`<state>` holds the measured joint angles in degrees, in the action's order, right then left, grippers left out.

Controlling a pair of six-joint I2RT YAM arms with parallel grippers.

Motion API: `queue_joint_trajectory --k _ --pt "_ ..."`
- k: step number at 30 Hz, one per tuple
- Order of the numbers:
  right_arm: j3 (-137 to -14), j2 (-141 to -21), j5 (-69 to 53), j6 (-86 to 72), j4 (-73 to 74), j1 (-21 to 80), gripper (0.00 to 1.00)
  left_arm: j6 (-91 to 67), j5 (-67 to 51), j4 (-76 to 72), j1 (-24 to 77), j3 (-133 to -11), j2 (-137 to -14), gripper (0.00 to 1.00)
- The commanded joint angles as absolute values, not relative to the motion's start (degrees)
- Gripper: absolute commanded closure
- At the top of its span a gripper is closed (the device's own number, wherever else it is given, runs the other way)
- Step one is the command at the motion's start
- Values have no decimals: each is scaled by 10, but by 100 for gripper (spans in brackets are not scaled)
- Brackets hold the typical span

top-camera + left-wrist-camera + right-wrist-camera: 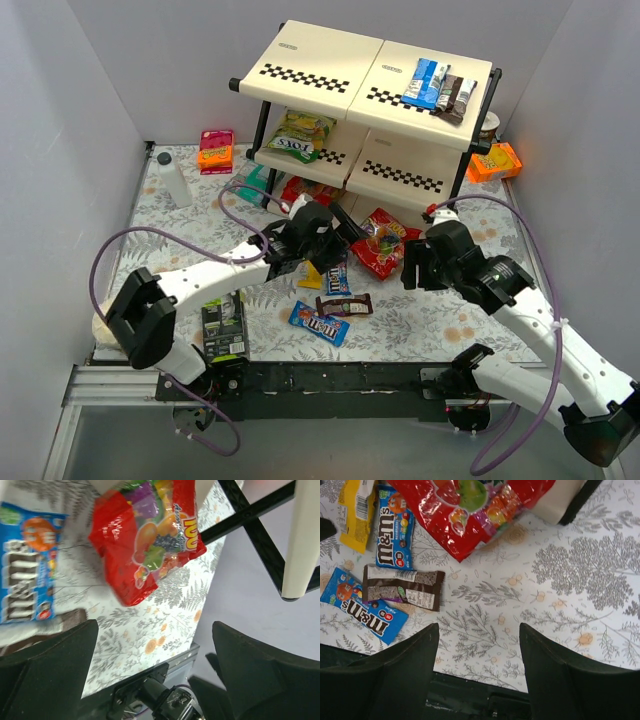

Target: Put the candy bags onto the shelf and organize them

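- Nearest you, to the near-left of the red bag (383, 243), a blue M&M's bag (320, 323) is lying flat. A dark brown bar (345, 305) is lying just beyond it. A second M&M's bag (337, 278) and a yellow bag (312, 275) are lying closer to the red bag.
- Your right gripper (479, 630) is hovering just to the near-right of the red bag, its fingers spread wide and holding nothing. The bag is lying ahead of it and a little to its left.
- Your left gripper (155, 630) is hovering just left of the red bag, even wider open and empty, and the bag is sitting straight ahead of its fingers.
- The red bag's long axis seems to be slanting up toward the far side. Both grippers are flanking it closely, and the left one looks better lined up.
- Beyond the red bag, the shelf (310, 50) is standing. It is already carrying a blue bag and brown bars (440, 88) on top and a Fox's bag (298, 135) on the middle tier.
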<state>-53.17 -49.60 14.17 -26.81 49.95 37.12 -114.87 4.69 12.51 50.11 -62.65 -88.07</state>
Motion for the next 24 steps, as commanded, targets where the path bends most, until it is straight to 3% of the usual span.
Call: queue_joint_trajectory --k 1,10,24 --pt "-553 -529 138 -207 403 398 27 -1132 130 323 494 -644 -806 2" --pt "-571 -716 303 -108 325 549 33 -1048 74 424 342 -527 -592 2" --pt "-533 -847 361 109 149 549 36 -975 -37 398 225 -538 -599 2"
